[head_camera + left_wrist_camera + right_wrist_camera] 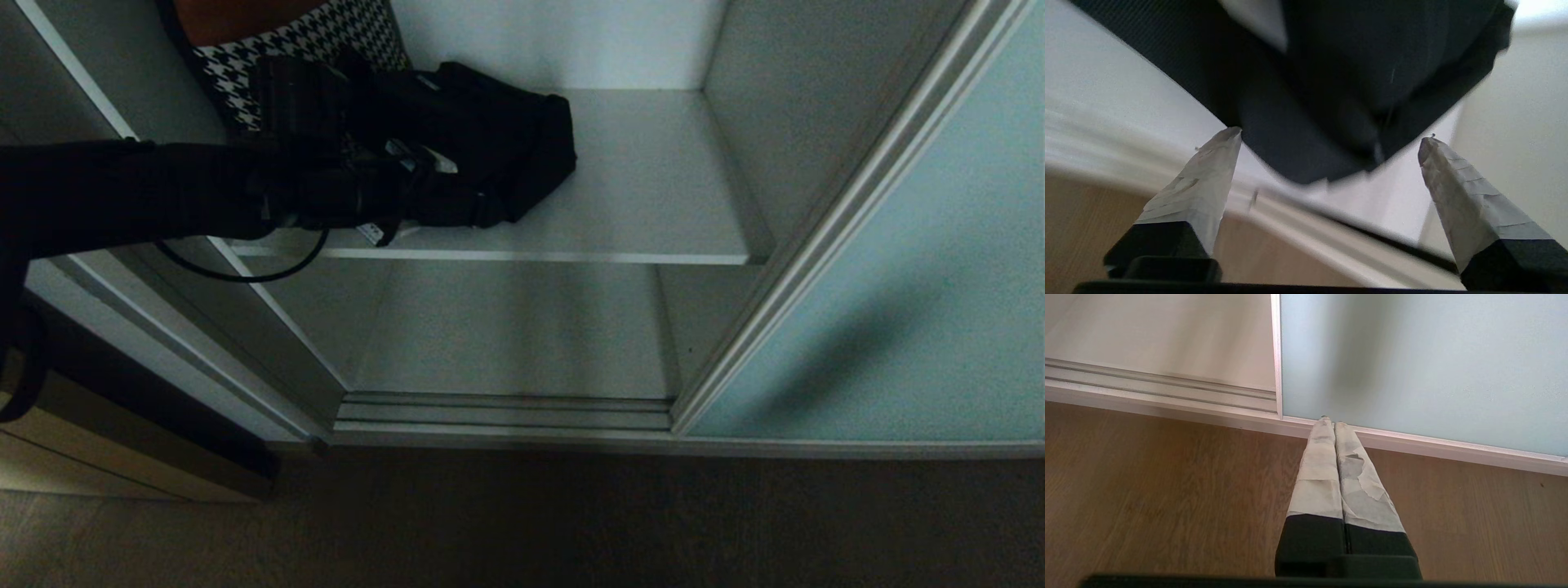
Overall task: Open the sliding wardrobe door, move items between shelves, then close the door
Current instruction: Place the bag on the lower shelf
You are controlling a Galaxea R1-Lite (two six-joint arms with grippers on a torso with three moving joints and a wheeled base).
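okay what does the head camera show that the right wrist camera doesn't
Only the head view shows the black bag lying on the upper shelf, a houndstooth-patterned item behind it, and the left claw at the bag. Only the right wrist view shows the right claw, shut, hanging over the wooden floor. Both show the frosted sliding door slid aside and the bottom track.

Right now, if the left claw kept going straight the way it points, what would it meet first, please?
Most likely the black bag: it lies directly ahead of the open left claw, on the shelf, though the gap between them is hard to judge.
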